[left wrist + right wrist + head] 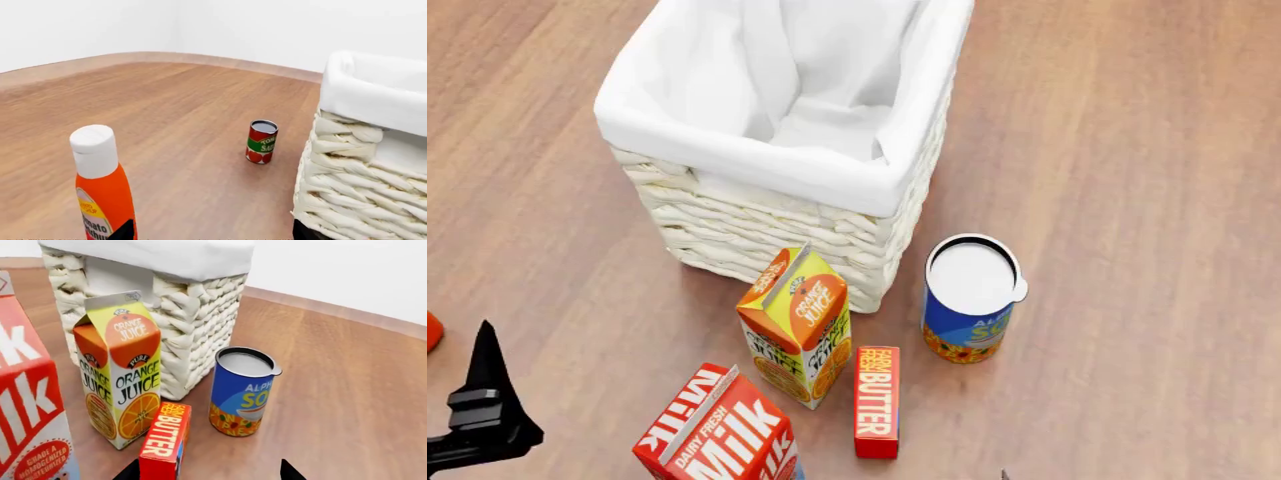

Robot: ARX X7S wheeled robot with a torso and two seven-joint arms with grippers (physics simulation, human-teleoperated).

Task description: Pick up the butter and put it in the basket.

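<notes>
The butter [877,400] is a slim red box with white lettering, lying flat on the wooden floor just in front of the orange juice carton. In the right wrist view the butter [163,437] lies close ahead. My right gripper [210,474] is open and empty, with the box's near end just inside one fingertip. The cream wicker basket [814,225] with its white liner stands beyond the cartons and also shows in the right wrist view [193,315]. My left gripper [213,235] is open and empty, low at the left in the head view [481,410], well away from the basket, to the front-left of it.
An orange juice carton [797,325], a red-and-white milk carton [714,430] and a blue can [968,300] crowd round the butter. An orange ketchup bottle [103,190] and a tomato sauce can [261,141] stand in front of the left gripper.
</notes>
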